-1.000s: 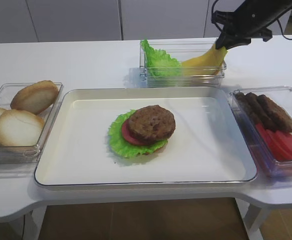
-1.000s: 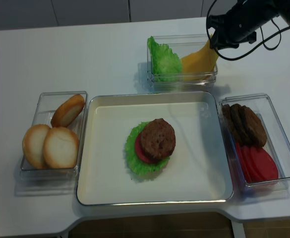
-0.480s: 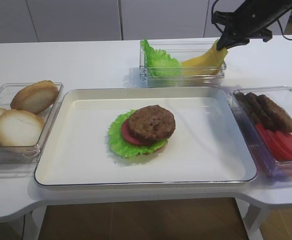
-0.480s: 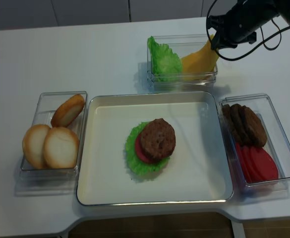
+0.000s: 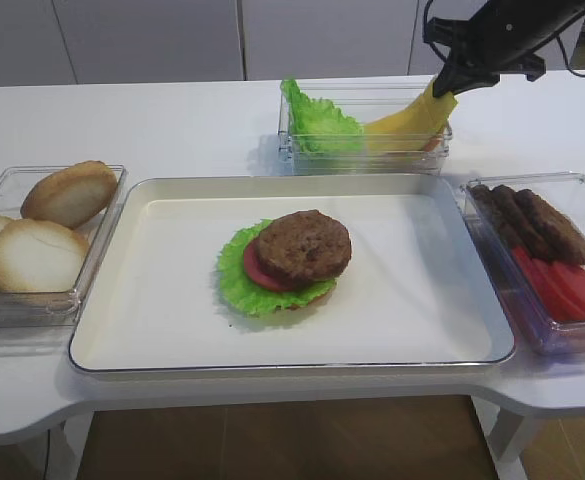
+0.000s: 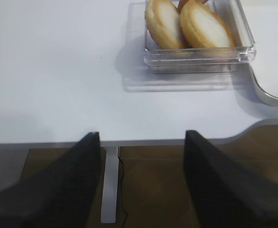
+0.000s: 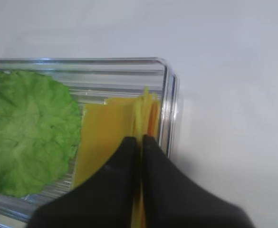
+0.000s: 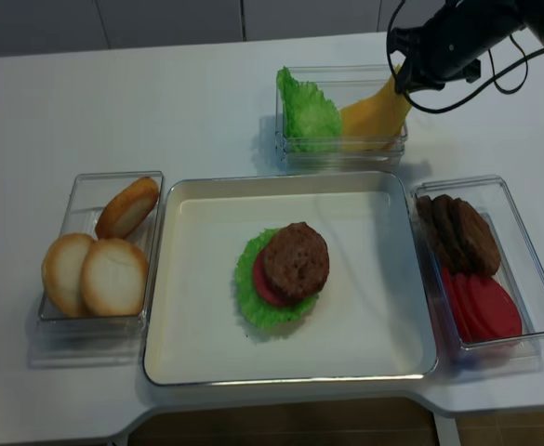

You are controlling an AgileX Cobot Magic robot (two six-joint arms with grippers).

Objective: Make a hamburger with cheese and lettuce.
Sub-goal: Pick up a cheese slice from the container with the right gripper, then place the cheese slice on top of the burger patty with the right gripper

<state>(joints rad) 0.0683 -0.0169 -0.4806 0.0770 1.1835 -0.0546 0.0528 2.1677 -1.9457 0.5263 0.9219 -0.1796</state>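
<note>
Change: since a second ago the right gripper (image 5: pixel 443 87) has pinched shut on the cheese (image 5: pixel 409 117); all else lies as it did.
Left gripper (image 6: pixel 141 183): fingers spread wide, holding nothing, over the table's near edge, just short of the bun tray (image 6: pixel 198 52).
Hamburger (image 5: pixel 290 262): middle of the white tray (image 5: pixel 152 330), brown patty on top, then tomato slice, frilly lettuce (image 5: pixel 244 283) and bun base.
Buns (image 5: pixel 37 255): three pale halves in the clear box on the left.
Right-hand box (image 5: pixel 552 330): brown patties at the back, red tomato slices in front.
Far box (image 8: pixel 341 149): spare green leaf (image 8: pixel 307 110) on its left, yellow slices on its right.
Cheese: one slice clamped at its upper corner between the black jaws, lifted and slanting, its lower end inside the far box.
</note>
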